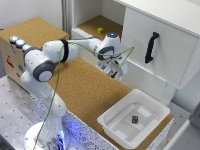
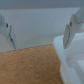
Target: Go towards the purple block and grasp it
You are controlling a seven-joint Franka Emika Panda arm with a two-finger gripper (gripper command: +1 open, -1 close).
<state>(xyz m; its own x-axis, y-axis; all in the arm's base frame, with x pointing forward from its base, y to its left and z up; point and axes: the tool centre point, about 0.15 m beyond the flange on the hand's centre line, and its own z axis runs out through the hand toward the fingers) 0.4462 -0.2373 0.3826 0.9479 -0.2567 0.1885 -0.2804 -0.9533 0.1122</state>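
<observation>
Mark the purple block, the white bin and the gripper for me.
Purple block [image 1: 134, 119], exterior view, its top face.
White bin [image 1: 111, 125], exterior view, its near rim.
Gripper [image 1: 118, 73], exterior view, between its fingertips.

We observe the arm [image 1: 50, 60] rising from its base at the exterior view's lower left, bending at the elbow, and extending horizontally toward the exterior view's right. The wrist points downward, placing the gripper [image 1: 118, 70] above the surface. In the wrist view, the gripper's [image 2: 44, 31] jaws stand well apart, with nothing held between the two fingers [image 2: 76, 26].
</observation>
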